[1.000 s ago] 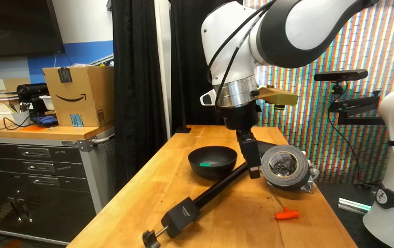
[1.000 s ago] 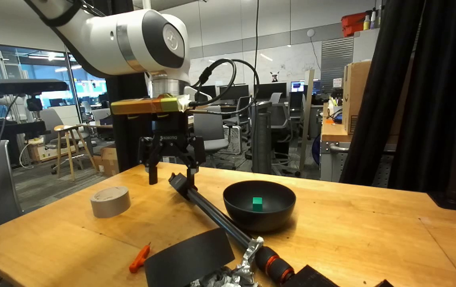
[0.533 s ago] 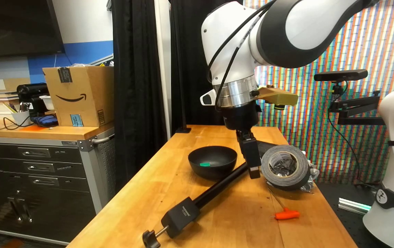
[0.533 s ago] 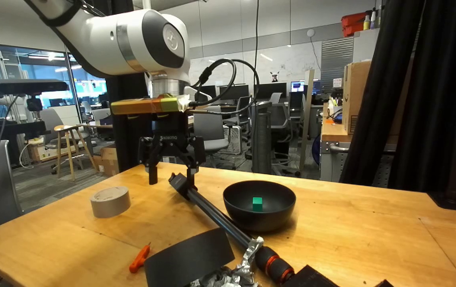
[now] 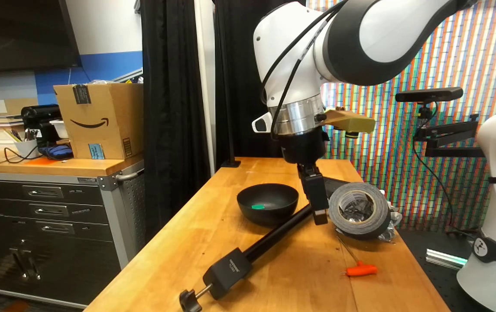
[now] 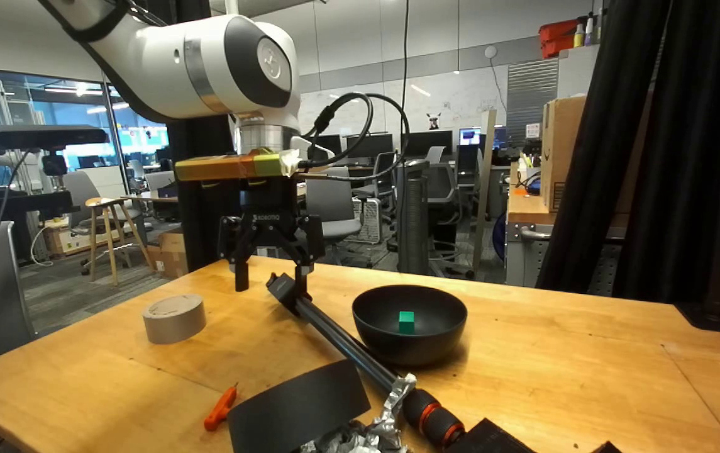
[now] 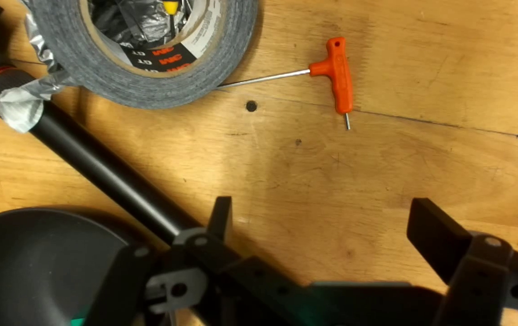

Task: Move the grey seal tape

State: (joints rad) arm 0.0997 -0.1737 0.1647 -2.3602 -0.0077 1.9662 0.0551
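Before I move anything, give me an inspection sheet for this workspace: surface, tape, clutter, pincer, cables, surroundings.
Surface: wooden table, with dark spots.
Tape: dark grey roll, tilted, foil showing past its edge; paler roll, flat on the table.
Clutter: pole, orange key, bowl holding a green cube.
Pincer: open, holding nothing; contact with pole unclear.
Cables: looped beside the arm.
Surroundings: black curtains, box, chairs.

Wrist view downward, exteriors across tabletop [image 6: 554, 352]
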